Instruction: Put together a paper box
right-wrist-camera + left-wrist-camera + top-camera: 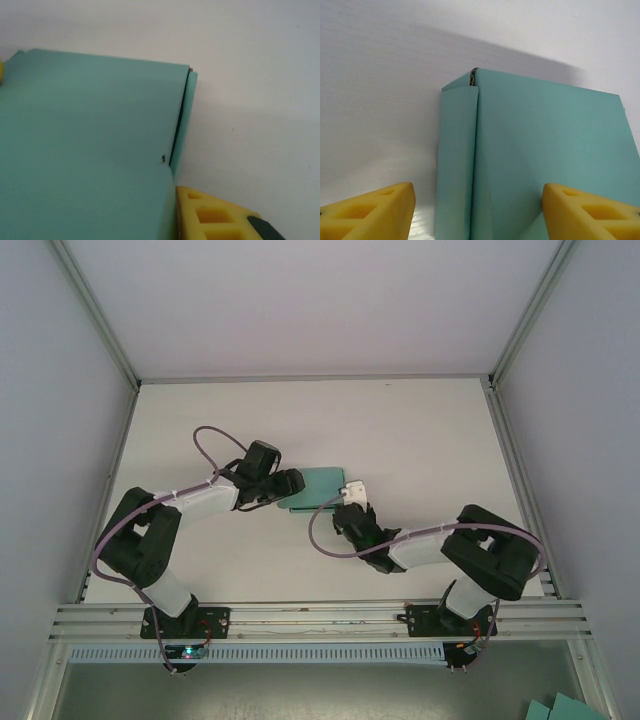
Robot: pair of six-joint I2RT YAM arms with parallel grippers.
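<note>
Near edge: ribbed aluminium rail (320, 615) carrying both arm bases.

Left end effector (292, 486): fingers (372, 212) are yellow wedges with moulded hollows, spread wide. One hangs over bare tabletop (420, 440) just clear of the left edge of the paper box (322, 482). The other overlaps the box's top panel. Nothing is clamped.

Right end effector (347, 502): one yellow finger (215, 217) sits right against the box's near right edge. Its partner is hidden by card, so I cannot tell how far it is open.

Paper box: matte teal card, rectangular, lying mid-tabletop between the two end effectors. The top panel is smooth and flat. A narrow flap is folded along each side on a straight crease. A dark slit separates panel and flap on the right, and there is a small gap at the far left corner.

Beyond: white tabletop with a faintly ribbed surface, then pale walls.
</note>
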